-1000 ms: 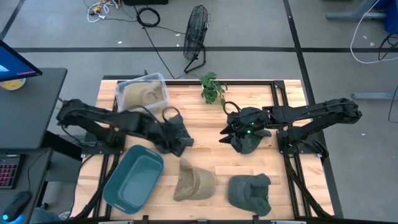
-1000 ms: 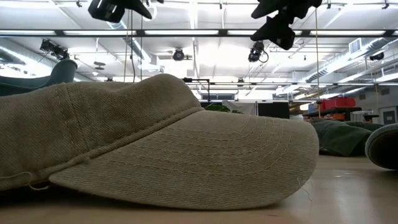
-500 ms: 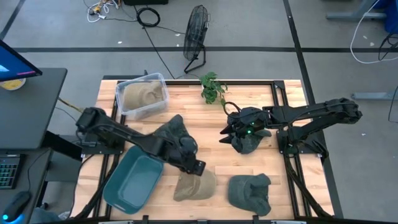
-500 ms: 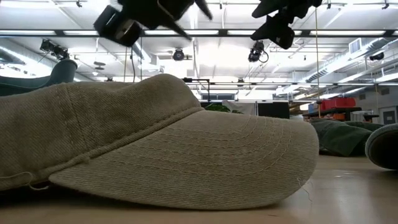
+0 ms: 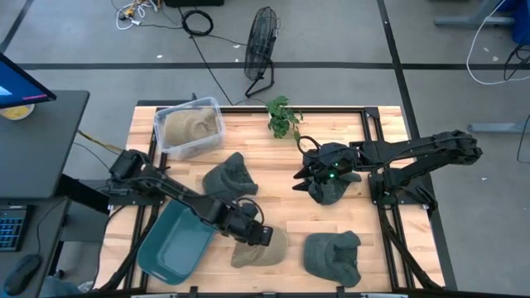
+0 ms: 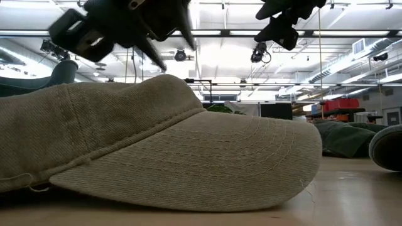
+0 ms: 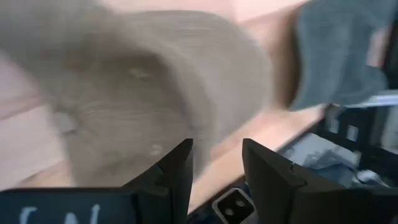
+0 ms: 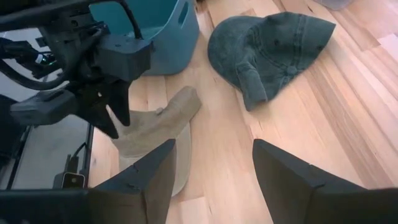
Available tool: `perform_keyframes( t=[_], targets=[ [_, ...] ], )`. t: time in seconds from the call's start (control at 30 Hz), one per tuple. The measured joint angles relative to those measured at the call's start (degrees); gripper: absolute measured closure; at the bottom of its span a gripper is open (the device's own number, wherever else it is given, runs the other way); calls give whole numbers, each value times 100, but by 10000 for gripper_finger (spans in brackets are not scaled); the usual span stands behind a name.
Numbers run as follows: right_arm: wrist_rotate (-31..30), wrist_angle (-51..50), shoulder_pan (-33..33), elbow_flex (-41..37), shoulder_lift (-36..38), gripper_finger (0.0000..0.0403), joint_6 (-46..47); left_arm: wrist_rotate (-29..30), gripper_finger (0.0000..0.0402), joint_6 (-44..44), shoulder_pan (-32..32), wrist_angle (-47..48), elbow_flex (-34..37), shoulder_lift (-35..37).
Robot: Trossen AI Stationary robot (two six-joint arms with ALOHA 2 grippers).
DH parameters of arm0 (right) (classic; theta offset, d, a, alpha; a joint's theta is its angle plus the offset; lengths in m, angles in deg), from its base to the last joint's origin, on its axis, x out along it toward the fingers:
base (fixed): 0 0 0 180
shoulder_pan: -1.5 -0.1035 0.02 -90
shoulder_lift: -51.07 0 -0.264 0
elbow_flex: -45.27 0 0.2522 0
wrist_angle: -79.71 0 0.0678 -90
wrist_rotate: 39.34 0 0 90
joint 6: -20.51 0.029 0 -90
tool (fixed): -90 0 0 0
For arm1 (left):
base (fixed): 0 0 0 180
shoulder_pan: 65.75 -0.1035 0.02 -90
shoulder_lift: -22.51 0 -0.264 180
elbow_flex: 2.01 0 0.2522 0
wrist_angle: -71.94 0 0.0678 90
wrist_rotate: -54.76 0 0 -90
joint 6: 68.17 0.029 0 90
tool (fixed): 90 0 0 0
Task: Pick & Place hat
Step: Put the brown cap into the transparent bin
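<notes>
A tan cap (image 5: 267, 248) lies near the table's near edge, crown up and brim flat on the wood; it fills the low view (image 6: 157, 144). My left gripper (image 5: 257, 235) hangs open just above its crown (image 7: 124, 106), fingers pointing down (image 6: 169, 53). The right wrist view shows the same gripper (image 8: 115, 115) over the cap (image 8: 158, 121). My right gripper (image 5: 305, 172) is open (image 8: 212, 152) and waits above a dark green hat (image 5: 331, 190) at mid-right. Whether the left fingers touch the cap does not show.
A blue bin (image 5: 175, 240) sits left of the cap. Dark green hats lie at the middle (image 5: 230, 175) and near right (image 5: 334, 255). At the far left a clear tub (image 5: 189, 126) holds a tan hat. A small plant (image 5: 284, 116) stands at the far edge.
My left gripper swung from the middle dark green hat toward the table's near edge and to the right, stopping over the tan cap. In the low view it also came down toward the crown.
</notes>
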Motion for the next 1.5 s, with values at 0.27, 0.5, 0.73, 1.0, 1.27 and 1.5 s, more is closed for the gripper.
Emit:
perform_keyframes(
  t=[0.27, 0.5, 0.73, 1.0, 1.27, 1.5],
  targets=[
    [0, -15, 0, 0, 0, 186, -2, 10, 260, 107, -1, 28, 2, -310],
    [-2, -83, 0, 7, 0, 186, 20, 42, 260, 147, 0, -395, -5, -604],
    [-2, -73, 0, 7, 0, 186, 22, 44, 306, 456, -1, -584, 0, -713],
    [-4, -59, 0, 7, 0, 186, 172, 43, 390, 1228, -1, -887, -347, -700],
    [-4, -55, 0, 7, 0, 186, 115, 365, 393, 2448, -154, 2043, -1946, -689],
    [-51, -310, 0, 7, 61, 189, 73, 1167, 395, 1852, -414, 5766, -3586, -689]
  ],
)
